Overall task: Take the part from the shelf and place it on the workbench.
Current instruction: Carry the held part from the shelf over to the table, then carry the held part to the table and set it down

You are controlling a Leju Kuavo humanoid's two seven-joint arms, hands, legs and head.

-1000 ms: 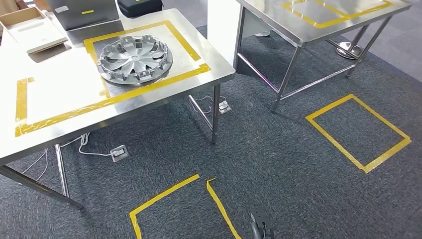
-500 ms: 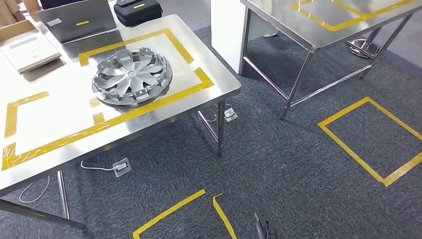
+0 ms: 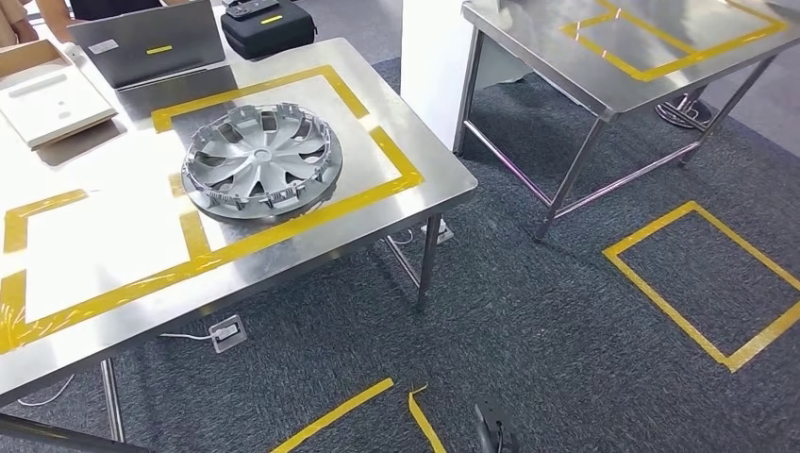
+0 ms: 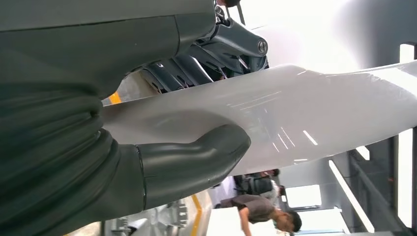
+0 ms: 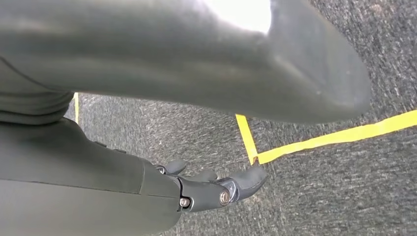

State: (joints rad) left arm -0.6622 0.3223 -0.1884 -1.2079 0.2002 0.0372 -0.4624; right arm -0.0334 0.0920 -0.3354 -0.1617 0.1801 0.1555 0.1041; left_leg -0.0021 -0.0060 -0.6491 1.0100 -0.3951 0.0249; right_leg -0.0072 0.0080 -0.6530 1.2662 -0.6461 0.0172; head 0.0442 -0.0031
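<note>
Left wrist view: left hand (image 4: pixel 162 123) grips white part (image 4: pixel 295 118); right hand (image 5: pixel 206 189) empty, fingers loosely apart above carpet (image 5: pixel 344 187); hubcap (image 3: pixel 260 160) on desk (image 3: pixel 113 236).

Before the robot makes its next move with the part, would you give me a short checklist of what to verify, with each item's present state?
1. Left hand grips the white part: ok, thumb on one face, dark fingers on the other.
2. Right hand is free: ok, it holds nothing and hangs above the carpet.
3. Room on the workbench: ok, the taped rectangle beside the wheel cover is bare.
4. White part within reach of the workbench: cannot tell.
5. Person clear of the path: cannot tell; seen in the background of the left wrist view.
</note>
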